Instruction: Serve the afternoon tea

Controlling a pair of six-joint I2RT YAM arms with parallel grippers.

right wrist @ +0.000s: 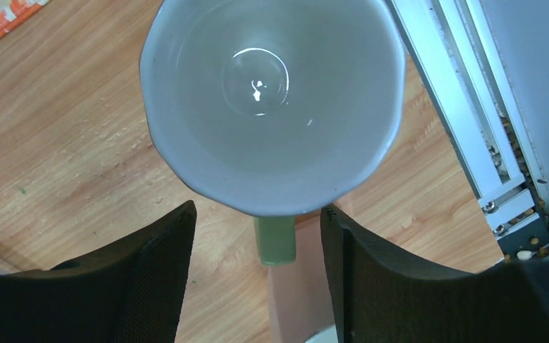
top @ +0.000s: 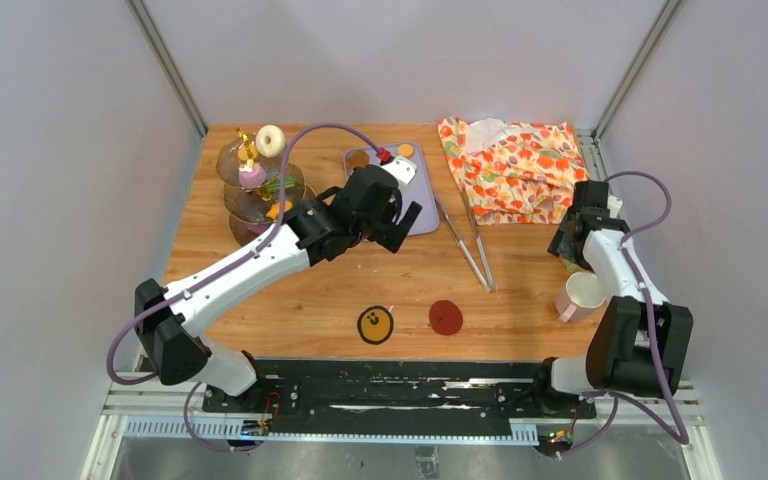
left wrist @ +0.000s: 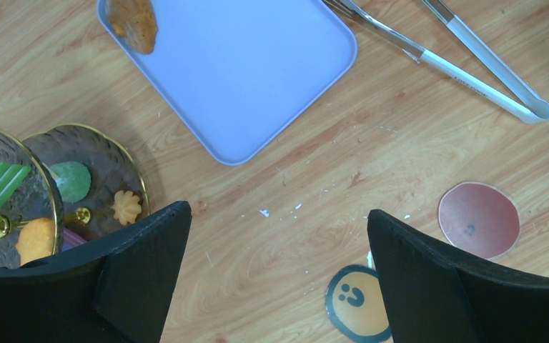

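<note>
The three-tier glass stand (top: 252,190) stands at the back left with a white donut (top: 270,140) on top and small pastries on its tiers (left wrist: 125,207). My left gripper (top: 400,225) is open and empty, hovering by the near edge of the lilac tray. My right gripper (top: 568,250) is open above a mug with a white inside (right wrist: 271,93). Its fingers straddle the mug's green handle (right wrist: 275,239) without gripping it. A pink mug (top: 582,295) stands just nearer, and part of it shows in the right wrist view (right wrist: 297,300).
The lilac tray (top: 418,205) holds a brown pastry (left wrist: 132,21) and other small pieces at its far end. Metal tongs (top: 470,245) lie right of it. A floral cloth (top: 510,165) lies back right. Yellow (top: 375,324) and red (top: 446,317) coasters lie near the front edge.
</note>
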